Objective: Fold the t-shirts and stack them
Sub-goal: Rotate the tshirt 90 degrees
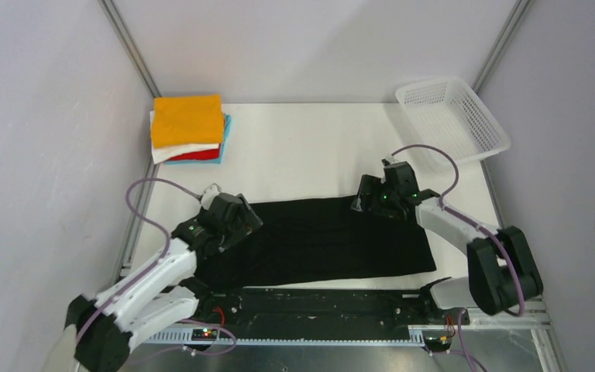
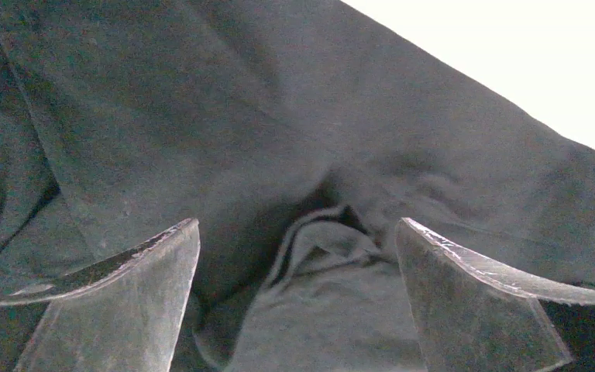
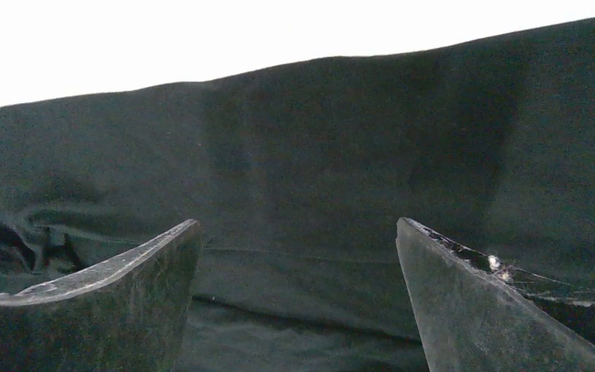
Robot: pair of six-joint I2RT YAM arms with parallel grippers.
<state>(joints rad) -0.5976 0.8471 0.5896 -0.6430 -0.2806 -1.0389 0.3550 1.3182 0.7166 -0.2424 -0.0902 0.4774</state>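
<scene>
The black t-shirt (image 1: 325, 240) lies spread as a long band across the near half of the white table. My left gripper (image 1: 249, 218) hovers over its left end, jaws open, with a bunched fold of the black cloth (image 2: 333, 256) between the fingers. My right gripper (image 1: 362, 203) is over the shirt's far right edge, jaws open, flat black cloth (image 3: 302, 232) below them. A stack of folded shirts sits at the far left: orange (image 1: 187, 118) on top, then white (image 1: 172, 151), red (image 1: 198, 154) and light blue (image 1: 225, 133).
A white plastic mesh basket (image 1: 453, 118) stands at the far right corner. Bare white table (image 1: 302, 151) lies between the stack and the basket. Metal frame posts rise at both back corners.
</scene>
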